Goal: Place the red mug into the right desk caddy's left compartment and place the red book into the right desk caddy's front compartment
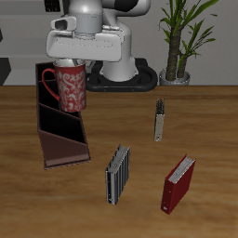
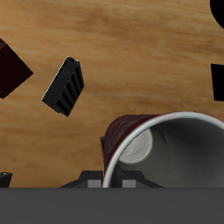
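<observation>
The red mug with a pale speckled pattern hangs upright under my gripper, which is shut on its rim. It is held over the back end of the right desk caddy, a long maroon box with dividers. I cannot tell whether the mug touches the caddy. The left compartment is hidden behind the mug. In the wrist view the mug's grey inside fills the lower right of the frame close to the camera. The red book stands near the table's front edge, far from the caddy, and shows in the wrist view as a dark-red shape.
A grey striped book stands between the caddy and the red book. Farther back stands a small slim book with a beige spine. A potted plant is at the table's back beside the robot's base.
</observation>
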{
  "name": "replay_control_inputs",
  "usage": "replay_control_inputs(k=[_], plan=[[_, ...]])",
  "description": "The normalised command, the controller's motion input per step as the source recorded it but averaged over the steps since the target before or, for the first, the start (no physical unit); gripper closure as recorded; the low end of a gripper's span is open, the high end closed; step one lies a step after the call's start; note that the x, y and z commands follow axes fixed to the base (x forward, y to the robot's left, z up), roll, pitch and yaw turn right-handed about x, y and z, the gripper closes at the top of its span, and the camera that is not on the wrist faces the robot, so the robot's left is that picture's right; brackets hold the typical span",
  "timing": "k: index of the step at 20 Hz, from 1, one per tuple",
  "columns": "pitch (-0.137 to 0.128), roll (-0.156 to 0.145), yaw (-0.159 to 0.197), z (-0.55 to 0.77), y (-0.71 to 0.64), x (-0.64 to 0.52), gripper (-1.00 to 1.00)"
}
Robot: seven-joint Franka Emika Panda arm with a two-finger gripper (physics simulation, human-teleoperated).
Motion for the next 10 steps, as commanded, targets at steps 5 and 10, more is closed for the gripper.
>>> replay_control_inputs(k=[5, 10], plan=[[-0.004, -0.005, -0.043, -0.02, 0.06, -0.28, 1.00], [-0.028, -0.055, -0.058, 0.03, -0.10, -0.26, 1.00]])
